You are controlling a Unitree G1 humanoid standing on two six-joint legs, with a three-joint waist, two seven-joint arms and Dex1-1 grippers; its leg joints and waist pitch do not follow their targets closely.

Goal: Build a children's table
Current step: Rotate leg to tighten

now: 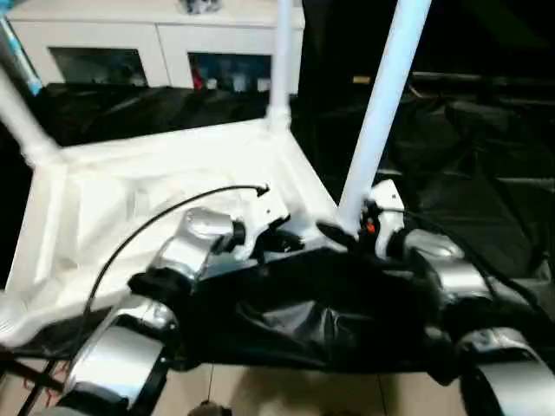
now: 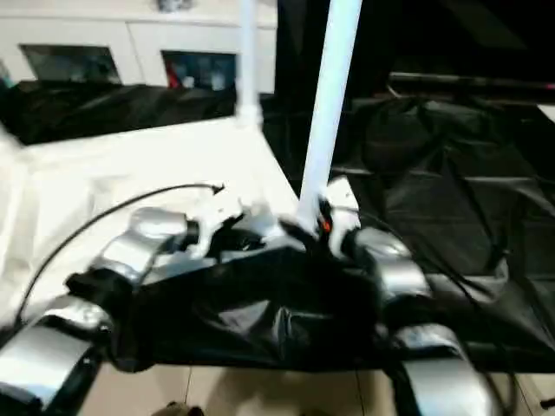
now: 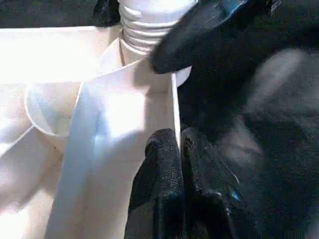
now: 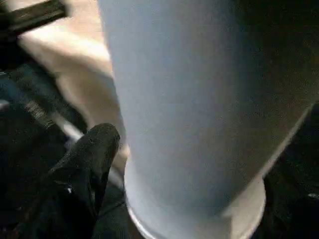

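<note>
left wrist view has my left gripper pinching the thin side wall of the tabletop, one black finger on each face of the rim, pressed tight together on it. just beyond, the threaded end of a leg sits at the round corner socket, and a black finger of my other arm lies against those threads.

from the head views, the tabletop lies upside down on black sheeting, ribbed underside up. the leg by my right gripper stands at the near right corner, tilted a little to the right. another leg stands upright at the far right corner, and a third leg slants out of the far left corner.

right wrist view is close against that near leg, with one of my right fingers just beside its base. my right fingers stand either side of the leg's foot; i cannot tell whether they grip it or stand spread off it.

behind the table stands a white cabinet with glass doors.
</note>
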